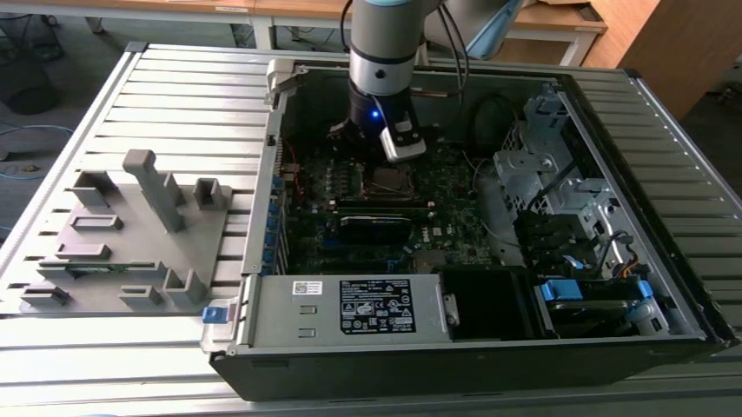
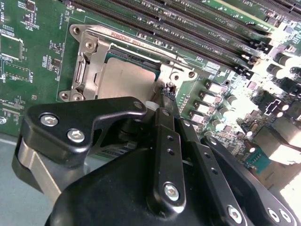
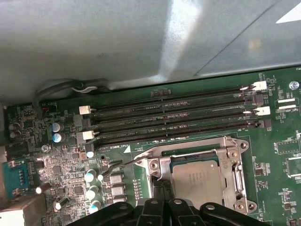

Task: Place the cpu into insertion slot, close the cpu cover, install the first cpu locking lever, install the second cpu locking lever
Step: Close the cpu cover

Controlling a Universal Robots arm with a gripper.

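The gripper takes up the foreground of the second wrist view. Its black linkages run in to fingers drawn together into one narrow tip, and I can see nothing held between them. That tip sits right at one corner of the insertion slot, touching or just above the silvery metal there; which of the two I cannot tell. Just beyond it the cpu lies seated in the slot. The cover is down flat around it, so the dull grey top shows through the window. In the first wrist view the gripper stands against the same side of the cover, with the cpu just past it. A thin lever runs from the cover's corner out to a hooked end near the capacitors, apart from the fingers; whether it is latched I cannot tell. A second rod lies along the cover's edge nearest the memory slots. These run in parallel across the green board, and behind them rises the grey case wall. In the exterior view the power supply is nearest. Behind it the arm reaches straight down into the open case, with the gripper over the slot. The case lies on a slatted table, with a grey fixture beside it on the exterior view's left.
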